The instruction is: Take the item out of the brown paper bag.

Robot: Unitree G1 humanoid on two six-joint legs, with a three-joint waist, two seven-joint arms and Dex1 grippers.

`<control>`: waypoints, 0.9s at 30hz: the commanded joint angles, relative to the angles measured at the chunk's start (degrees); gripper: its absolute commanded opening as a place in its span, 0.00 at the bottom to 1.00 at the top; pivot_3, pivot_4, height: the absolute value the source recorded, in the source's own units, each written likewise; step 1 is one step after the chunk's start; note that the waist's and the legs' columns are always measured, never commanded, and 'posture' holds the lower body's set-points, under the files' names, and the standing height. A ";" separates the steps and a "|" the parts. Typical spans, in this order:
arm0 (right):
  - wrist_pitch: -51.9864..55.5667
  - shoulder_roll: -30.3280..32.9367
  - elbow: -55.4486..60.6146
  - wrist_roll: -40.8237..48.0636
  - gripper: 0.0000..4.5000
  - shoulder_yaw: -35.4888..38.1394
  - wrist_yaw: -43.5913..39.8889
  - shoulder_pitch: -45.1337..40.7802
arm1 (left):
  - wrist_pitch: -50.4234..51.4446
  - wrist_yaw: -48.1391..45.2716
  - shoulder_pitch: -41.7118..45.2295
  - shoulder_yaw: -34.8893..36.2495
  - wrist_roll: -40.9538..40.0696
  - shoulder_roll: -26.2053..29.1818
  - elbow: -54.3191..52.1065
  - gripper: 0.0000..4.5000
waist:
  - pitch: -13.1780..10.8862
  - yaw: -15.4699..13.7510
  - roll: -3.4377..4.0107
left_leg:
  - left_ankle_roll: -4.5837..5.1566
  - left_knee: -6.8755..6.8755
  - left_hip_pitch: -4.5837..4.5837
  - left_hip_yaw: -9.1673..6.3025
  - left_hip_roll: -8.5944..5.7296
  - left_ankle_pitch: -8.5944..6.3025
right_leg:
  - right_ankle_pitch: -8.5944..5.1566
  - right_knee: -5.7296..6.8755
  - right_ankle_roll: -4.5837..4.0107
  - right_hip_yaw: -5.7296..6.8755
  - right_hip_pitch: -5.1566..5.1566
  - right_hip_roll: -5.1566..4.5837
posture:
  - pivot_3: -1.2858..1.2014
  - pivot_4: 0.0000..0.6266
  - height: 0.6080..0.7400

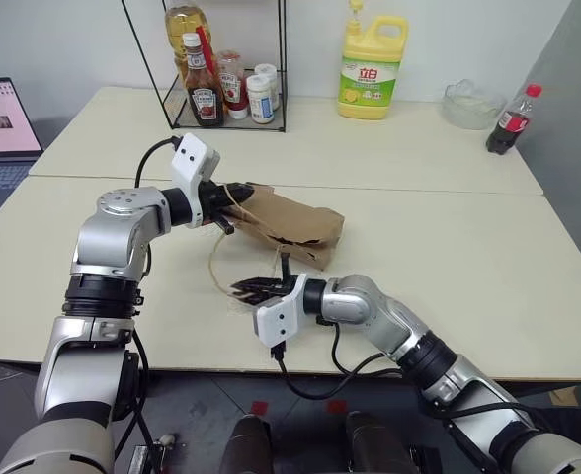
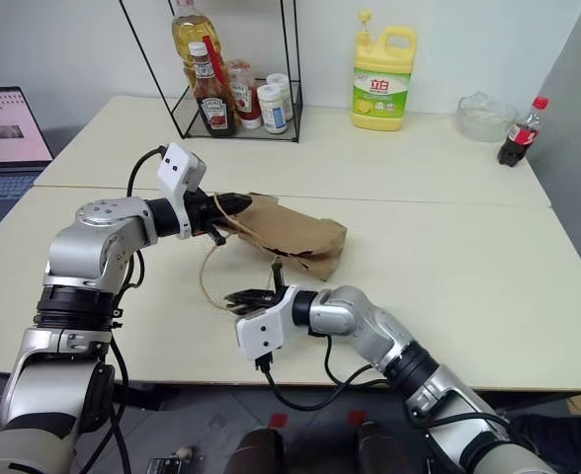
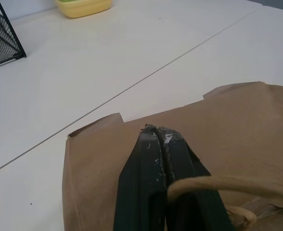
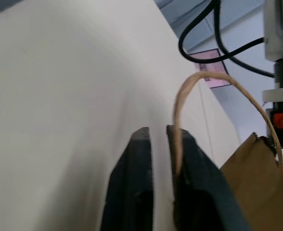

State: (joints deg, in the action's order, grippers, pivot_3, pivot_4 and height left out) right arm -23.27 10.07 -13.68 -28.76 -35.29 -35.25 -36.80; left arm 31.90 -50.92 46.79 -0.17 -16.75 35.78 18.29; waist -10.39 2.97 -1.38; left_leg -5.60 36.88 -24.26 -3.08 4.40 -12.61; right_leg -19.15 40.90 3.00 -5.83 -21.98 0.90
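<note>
Lying on its side on the pale cream table (image 1: 468, 257), the creased brown kraft paper bag (image 1: 290, 225) has a tan cord loop handle pinched by the left gripper (image 1: 233, 190), whose two black fingers (image 3: 153, 183) are pressed together on the cord. The other tan cord handle (image 4: 180, 115) hangs from the bag toward the right gripper (image 2: 246, 296), which sits low over the table just in front of the bag; its black fingers (image 4: 136, 178) are drawn nearly together, with the cord running along one of them, and whether the cord is actually caught cannot be told. The small orange drink bottle cannot be seen, and whether it lies in the bag cannot be told. Well beyond the left gripper stands a black wire rack (image 1: 233, 120) holding a brown sauce bottle (image 1: 204, 91) with a keystone-shaped label too small to read, a golden oil bottle (image 1: 186, 22) and small white jars (image 1: 261, 97). Further to the right are a big yellow detergent jug (image 1: 373, 69) with red Chinese characters on its label, a clear glass bowl (image 1: 471, 105) and a dark cola bottle (image 1: 513, 120) with a red cap and red label. Off to the left, an open laptop (image 1: 2, 133) shows a pink-toned screen.
</note>
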 commanded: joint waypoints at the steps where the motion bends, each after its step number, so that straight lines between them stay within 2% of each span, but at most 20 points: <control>1: 1.00 2.45 3.55 4.07 0.01 -0.74 -7.00 0.87 | -0.51 0.11 1.72 1.46 -0.35 0.37 -1.96 0.00 | 0.00 -0.02 0.00 | 0.00 0.00 0.00 -0.01 0.00 0.00 | 0.00 -0.01 0.00 0.01 0.01 0.00 | 0.52 0.24 1.00; 6: 4.98 11.57 8.67 6.50 0.01 -2.02 -20.15 3.07 | -0.26 1.41 3.76 2.01 -0.27 -0.14 -0.31 0.00 | -0.01 -0.31 0.01 | 0.02 0.01 0.00 -0.08 -0.02 -0.01 | 0.00 -0.05 0.00 0.06 0.08 0.00 | 0.52 0.24 1.00; 11: 4.71 20.02 12.49 6.15 0.01 -2.41 -25.78 5.48 | 3.16 5.68 9.97 1.88 1.59 -1.10 4.79 0.00 | -0.01 -1.00 0.01 | 0.20 0.04 0.02 -0.20 -0.09 -0.11 | -0.01 -0.12 0.01 0.15 0.22 -0.03 | 0.52 0.24 1.00; 20: 3.33 22.31 10.92 4.29 0.01 -2.03 -24.52 7.42 | 1.62 7.59 23.57 1.63 3.86 -2.54 18.43 0.00 | -0.01 -1.16 0.01 | 0.19 0.00 0.19 -0.23 -0.19 -0.11 | -0.01 -0.22 0.01 0.14 0.44 -0.10 | 0.52 0.24 1.00; 22: 3.15 22.37 10.70 4.16 0.01 -1.98 -24.39 7.62 | -0.04 7.22 24.86 1.14 4.64 -2.70 20.53 0.00 | 0.00 -1.13 0.02 | 0.20 -0.07 0.44 -0.21 -0.21 -0.12 | -0.02 -0.36 0.01 0.14 0.70 -0.12 | 0.52 0.24 1.00; 27: 3.39 22.38 9.86 4.01 0.01 -1.32 -23.78 8.29 | -0.66 4.61 25.21 0.79 4.69 -3.16 20.80 0.00 | 0.00 -1.12 0.01 | 0.16 -0.09 0.42 -0.22 -0.20 -0.09 | -0.02 -0.42 0.01 0.15 0.68 -0.11 | 0.52 0.24 1.00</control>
State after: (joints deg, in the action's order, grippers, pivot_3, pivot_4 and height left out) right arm -20.76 31.01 -0.62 -22.96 -34.52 -57.30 -30.78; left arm 32.37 -44.99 70.11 0.36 -12.20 32.23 41.33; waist -10.39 1.84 -1.36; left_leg -5.50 36.79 -23.86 -3.30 4.21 -12.67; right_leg -19.18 40.46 3.01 -5.68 -21.30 0.79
